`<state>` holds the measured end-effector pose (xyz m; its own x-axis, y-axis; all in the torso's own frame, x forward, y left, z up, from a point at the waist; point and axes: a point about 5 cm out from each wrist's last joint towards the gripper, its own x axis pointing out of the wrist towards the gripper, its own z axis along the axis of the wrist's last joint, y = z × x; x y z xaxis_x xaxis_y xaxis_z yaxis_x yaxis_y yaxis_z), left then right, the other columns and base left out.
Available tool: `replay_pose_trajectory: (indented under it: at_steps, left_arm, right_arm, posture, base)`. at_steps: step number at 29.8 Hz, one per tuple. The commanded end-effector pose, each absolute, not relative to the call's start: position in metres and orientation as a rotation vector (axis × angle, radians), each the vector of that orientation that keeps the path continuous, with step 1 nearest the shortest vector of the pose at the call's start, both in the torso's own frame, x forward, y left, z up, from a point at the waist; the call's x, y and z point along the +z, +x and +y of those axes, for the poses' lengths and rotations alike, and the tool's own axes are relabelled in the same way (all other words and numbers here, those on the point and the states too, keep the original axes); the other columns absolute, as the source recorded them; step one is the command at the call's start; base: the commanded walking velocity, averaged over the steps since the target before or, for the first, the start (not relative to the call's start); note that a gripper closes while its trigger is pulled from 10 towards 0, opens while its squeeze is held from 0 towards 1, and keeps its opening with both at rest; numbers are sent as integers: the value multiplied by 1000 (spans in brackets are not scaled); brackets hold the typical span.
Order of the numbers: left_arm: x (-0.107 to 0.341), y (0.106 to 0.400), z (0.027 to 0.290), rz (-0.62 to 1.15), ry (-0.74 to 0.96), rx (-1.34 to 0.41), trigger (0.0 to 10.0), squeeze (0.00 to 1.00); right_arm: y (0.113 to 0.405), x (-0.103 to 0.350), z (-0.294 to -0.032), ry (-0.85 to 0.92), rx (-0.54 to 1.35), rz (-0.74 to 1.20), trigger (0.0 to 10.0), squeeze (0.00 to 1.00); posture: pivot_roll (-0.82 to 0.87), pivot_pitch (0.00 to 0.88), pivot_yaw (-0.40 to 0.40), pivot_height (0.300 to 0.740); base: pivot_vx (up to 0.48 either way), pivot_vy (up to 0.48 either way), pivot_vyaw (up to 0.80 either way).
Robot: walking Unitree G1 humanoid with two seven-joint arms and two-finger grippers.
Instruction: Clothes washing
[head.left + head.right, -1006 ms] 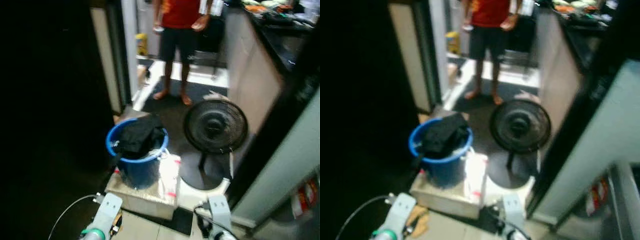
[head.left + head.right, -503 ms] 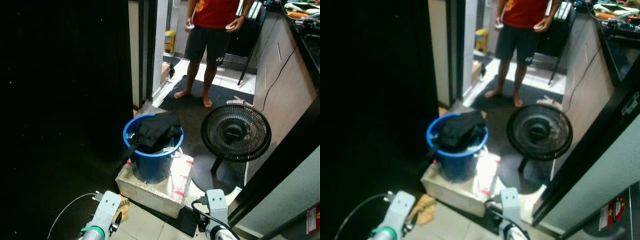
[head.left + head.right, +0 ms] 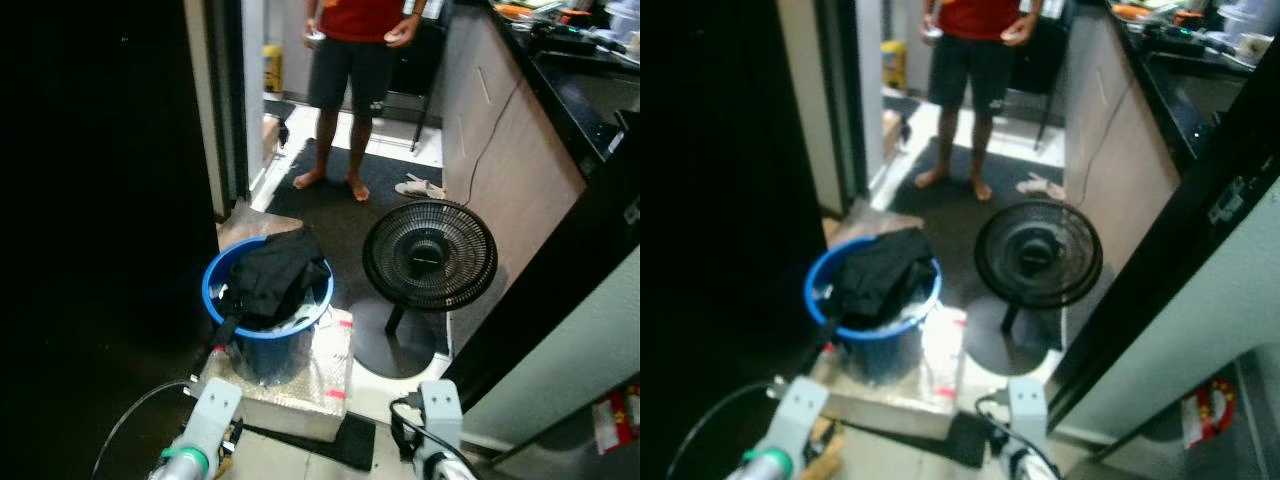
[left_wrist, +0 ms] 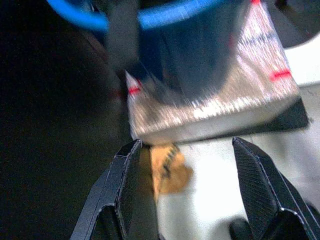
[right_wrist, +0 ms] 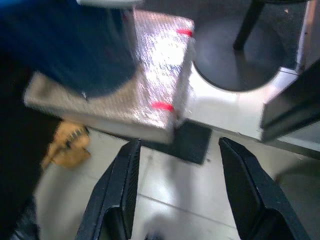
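Fingers of both the left gripper (image 4: 187, 195) and right gripper (image 5: 175, 192) hang apart, empty — dark clothes (image 3: 268, 277) heap in the blue bucket (image 3: 262, 345) atop a silver box (image 3: 290, 380). A careless reach could tip that perched bucket — or clip the fan (image 3: 428, 255).

A pale tiled floor (image 5: 165, 185) carries a low silver bubble-wrapped box with red tape marks (image 3: 300, 385), one end resting on a flat black mat (image 5: 192, 142). A crumpled tan cloth (image 5: 67, 147) lies on the tiles just beside the box's near corner. On the white raised step (image 5: 230, 107) next to the box stands the round dark base of a black pedestal fan (image 3: 428, 255). A pair of pale slippers (image 3: 420, 186) lies on the dark floor mat (image 3: 340, 215) beyond.
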<state>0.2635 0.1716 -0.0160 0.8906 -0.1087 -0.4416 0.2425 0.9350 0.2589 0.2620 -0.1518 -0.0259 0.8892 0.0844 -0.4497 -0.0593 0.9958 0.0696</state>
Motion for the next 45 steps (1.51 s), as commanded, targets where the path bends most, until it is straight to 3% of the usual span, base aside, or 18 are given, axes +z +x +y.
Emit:
replay_pose_trajectory:
  at_steps: [1, 13, 37, 45]
  left_arm:
    - [-23, 256, 168, 462, 306, -196, 10000, 0]
    - [-17, 263, 166, 432, 292, -184, 10000, 0]
    - [-11, 269, 162, 408, 275, -206, 10000, 0]
    - [0, 278, 143, 340, 249, -260, 10000, 0]
  right_arm:
    - [261, -26, -158, 38, 64, 464, 10000, 0]
    - [284, -2, -137, 4, 175, 331, 10000, 0]
    - [268, -19, -148, -48, 166, 425, 10000, 0]
    - [276, -9, -153, -83, 148, 359, 10000, 0]
  posture:
    - [19, 15, 10, 740]
    - [20, 14, 7, 740]
    - [16, 4, 10, 740]
    - [15, 18, 10, 740]
  base:
    - [356, 259, 0]
    - [274, 168, 0]
    - [0, 0, 0]
    - [0, 0, 0]
